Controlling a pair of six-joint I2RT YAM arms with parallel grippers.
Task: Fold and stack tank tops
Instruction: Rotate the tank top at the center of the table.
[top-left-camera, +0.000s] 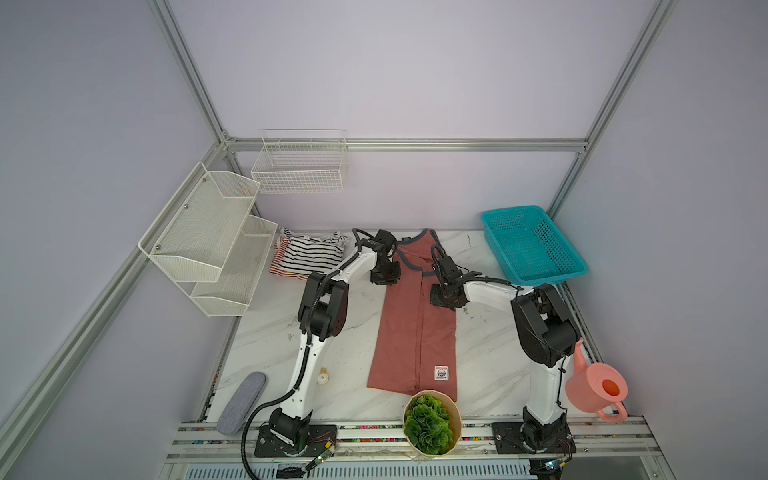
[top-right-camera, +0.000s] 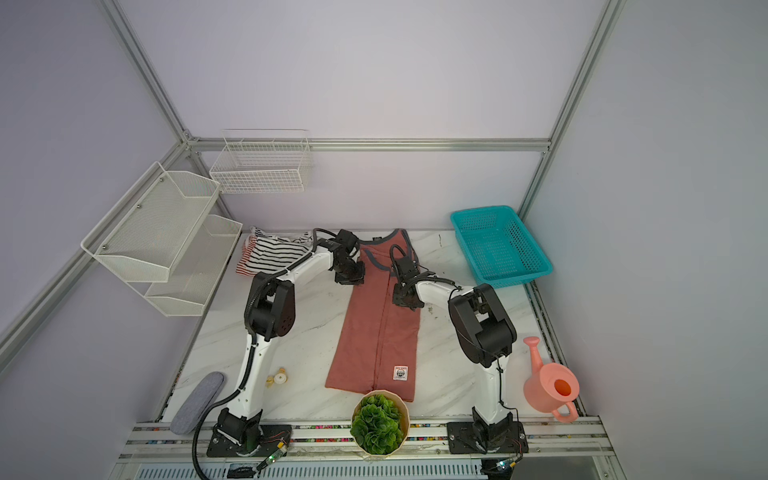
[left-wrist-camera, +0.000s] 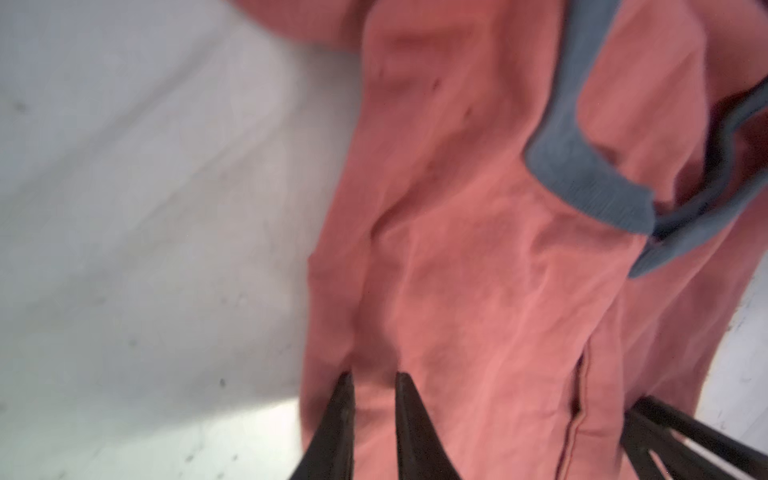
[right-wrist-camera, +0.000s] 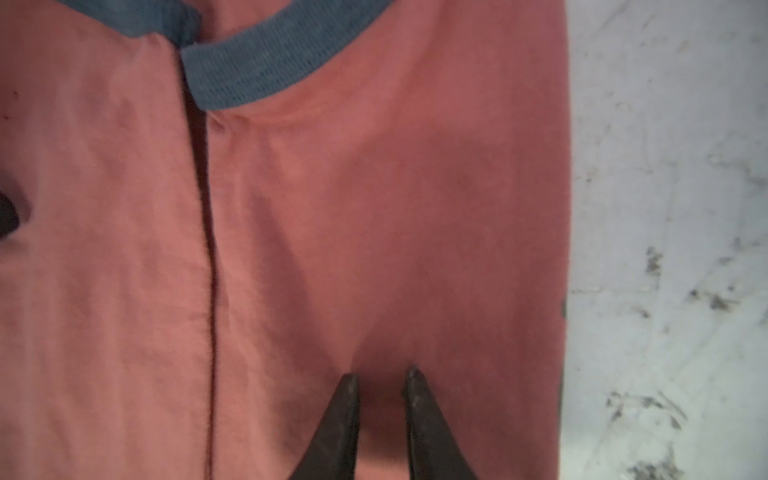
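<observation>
**Operator:** Where is the dusty-red tank top (top-left-camera: 411, 332) lying?

**Technician:** It is lying flat at the centre of the bench (top-left-camera: 490, 353), neckline pointing to 12 o'clock and hem to 6 o'clock. Its long sides are lying folded inward, meeting along a centre line. A small label (top-left-camera: 441, 372) is showing near the hem.

**Operator:** How are the jaws standing?

**Technician:** The left jaws are pressing down on the top's 9 o'clock half, just below the armhole. The right jaws are pressing on the 3 o'clock half. On each side the tips are sitting apart, with the red cloth lying fairly flat between them.

**Operator:** And the other tops?

**Technician:** The black-and-white striped top (top-left-camera: 309, 255) is resting on the red-and-white striped top (top-left-camera: 280, 268) at 10 o'clock. A teal basket (top-left-camera: 544, 276) is sitting at 2 o'clock.
</observation>
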